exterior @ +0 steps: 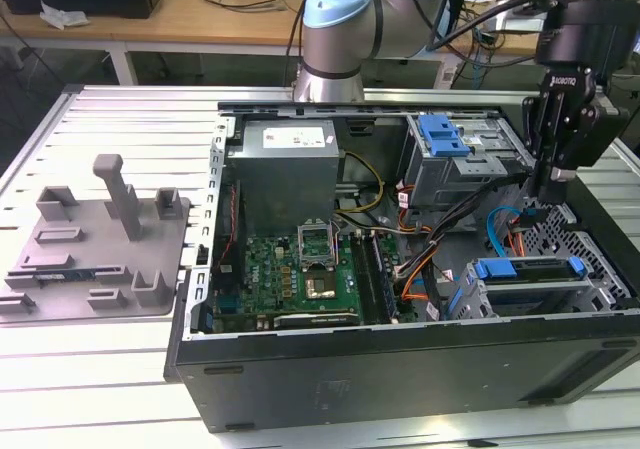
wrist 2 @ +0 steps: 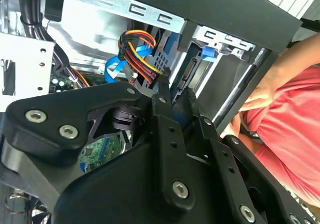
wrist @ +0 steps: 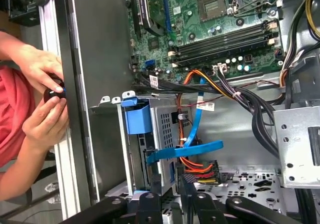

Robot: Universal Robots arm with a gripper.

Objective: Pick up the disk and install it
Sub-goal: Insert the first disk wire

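Exterior view is showing the gripper [exterior: 548, 191] hanging inside the open case [exterior: 400, 389], at the exterior view's right, just above the drive cage [exterior: 600, 279]. The disk [exterior: 527, 274] is lying in this cage with its blue carrier showing, and the gripper is not touching it. In both wrist views the fingers [wrist: 151, 196] are standing a little apart, with a narrow gap between them, and they are clamping nothing that I can see. In the first wrist view the disk [wrist: 138, 121] is sitting in the cage near the gripper [wrist: 170, 182]. A blue cable [wrist: 185, 151] is running across the cage side, just above a bundle of orange and red wires [wrist: 197, 164]. A person's hands [wrist: 47, 121] are holding a small dark object outside the case wall. The grey tray [exterior: 95, 259] is resting on the table [exterior: 100, 369], well apart from the gripper, at the exterior view's left
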